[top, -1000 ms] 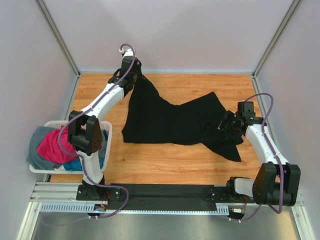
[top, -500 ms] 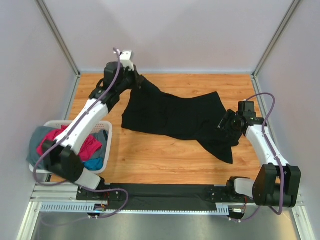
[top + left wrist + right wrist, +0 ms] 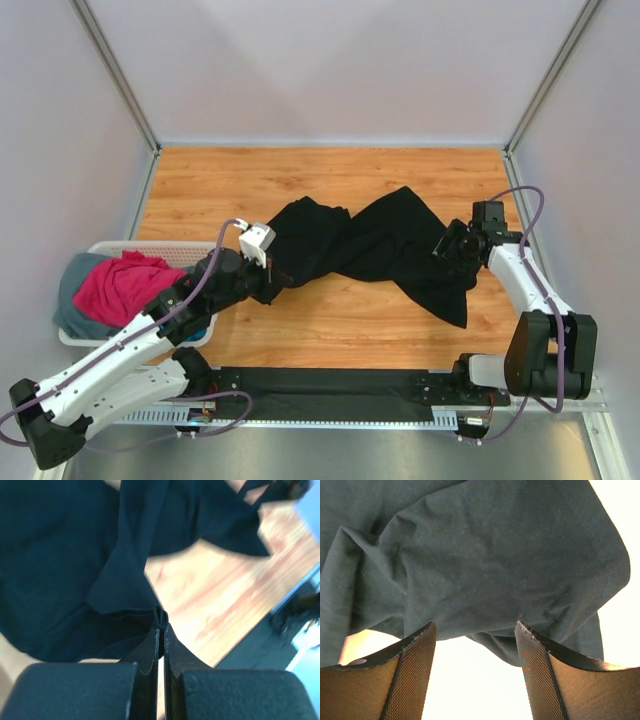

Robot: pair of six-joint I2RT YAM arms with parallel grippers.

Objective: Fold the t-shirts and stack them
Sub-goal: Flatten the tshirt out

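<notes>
The top camera looks down over the whole table (image 3: 330, 180) from its near edge. Both wrist cameras sit close to the black shirt (image 3: 370, 240), which all three views share.

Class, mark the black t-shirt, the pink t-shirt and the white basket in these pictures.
black t-shirt (image 3: 385, 240): top view, the middle of the cloth.
pink t-shirt (image 3: 118, 288): top view, its middle, in the basket.
white basket (image 3: 130, 246): top view, its far rim.

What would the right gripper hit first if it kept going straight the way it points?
Most likely the crumpled black cloth t-shirt, lying just ahead of the open right gripper; nothing shows between them, though depth is unclear.
</notes>
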